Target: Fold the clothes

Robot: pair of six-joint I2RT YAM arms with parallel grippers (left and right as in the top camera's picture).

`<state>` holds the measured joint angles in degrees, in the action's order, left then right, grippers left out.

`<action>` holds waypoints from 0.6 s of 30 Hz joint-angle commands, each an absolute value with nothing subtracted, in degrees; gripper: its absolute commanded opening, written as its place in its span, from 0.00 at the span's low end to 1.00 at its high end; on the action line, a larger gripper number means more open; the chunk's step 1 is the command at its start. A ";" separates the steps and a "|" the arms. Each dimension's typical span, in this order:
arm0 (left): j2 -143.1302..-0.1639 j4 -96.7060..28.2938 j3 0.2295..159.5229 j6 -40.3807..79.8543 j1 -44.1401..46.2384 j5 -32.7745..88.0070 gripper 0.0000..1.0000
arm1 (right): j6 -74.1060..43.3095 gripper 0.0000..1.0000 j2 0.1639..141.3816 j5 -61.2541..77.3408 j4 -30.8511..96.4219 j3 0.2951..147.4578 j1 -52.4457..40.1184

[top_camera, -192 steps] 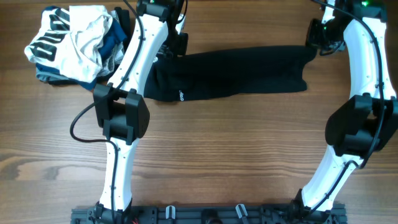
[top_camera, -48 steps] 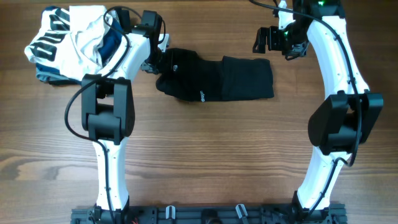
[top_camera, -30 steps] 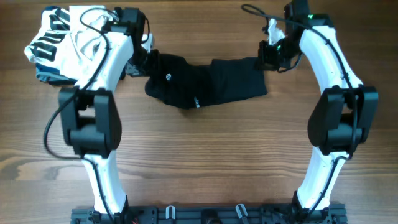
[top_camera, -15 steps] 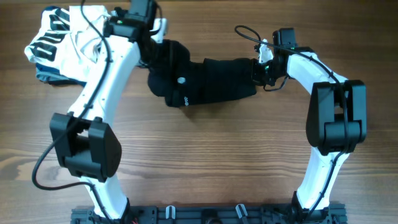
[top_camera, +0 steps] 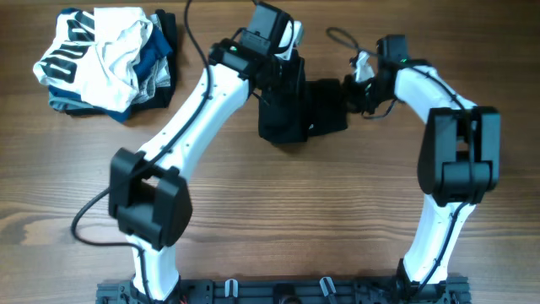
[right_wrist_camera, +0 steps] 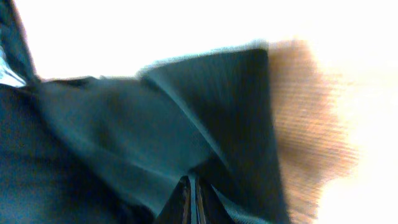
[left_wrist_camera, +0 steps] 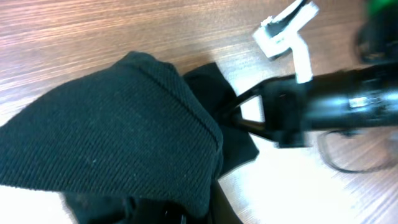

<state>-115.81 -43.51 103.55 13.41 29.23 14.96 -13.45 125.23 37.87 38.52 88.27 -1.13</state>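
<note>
A black garment (top_camera: 295, 105) lies bunched at the table's back centre. My left gripper (top_camera: 283, 72) is shut on its left end and holds that fold lifted over the rest; in the left wrist view the black cloth (left_wrist_camera: 112, 143) drapes over my fingers (left_wrist_camera: 186, 214). My right gripper (top_camera: 348, 87) is shut on the garment's right edge; in the right wrist view the closed fingertips (right_wrist_camera: 191, 193) pinch the dark cloth (right_wrist_camera: 186, 124). The right arm (left_wrist_camera: 336, 102) shows in the left wrist view, just beyond the cloth.
A pile of white, blue and black clothes (top_camera: 105, 59) sits at the back left corner. Bare wooden tabletop (top_camera: 295, 211) fills the front half. A cable (top_camera: 337, 38) loops near the right wrist.
My left gripper has carried the garment's left end to the right, over the rest. The garment is now much shorter and bunched. My right gripper has moved inward and down with the right edge.
</note>
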 commanded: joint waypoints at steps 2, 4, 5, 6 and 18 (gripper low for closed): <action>-119.48 -38.94 103.61 15.51 31.57 16.05 0.04 | -11.99 0.04 114.98 40.75 43.16 98.48 3.97; -120.36 -37.19 103.61 15.51 32.58 16.05 0.08 | -12.01 0.06 111.22 40.73 43.09 99.63 5.91; -120.88 -36.23 103.61 15.49 33.34 16.05 0.11 | -12.01 0.08 108.97 40.73 43.13 100.05 7.40; -121.49 -35.29 103.61 15.51 34.06 16.05 0.11 | -12.03 0.09 107.61 40.73 43.13 100.07 8.43; -120.95 -32.16 104.22 15.49 37.82 16.08 1.00 | -11.35 0.24 104.36 40.77 44.91 100.05 14.74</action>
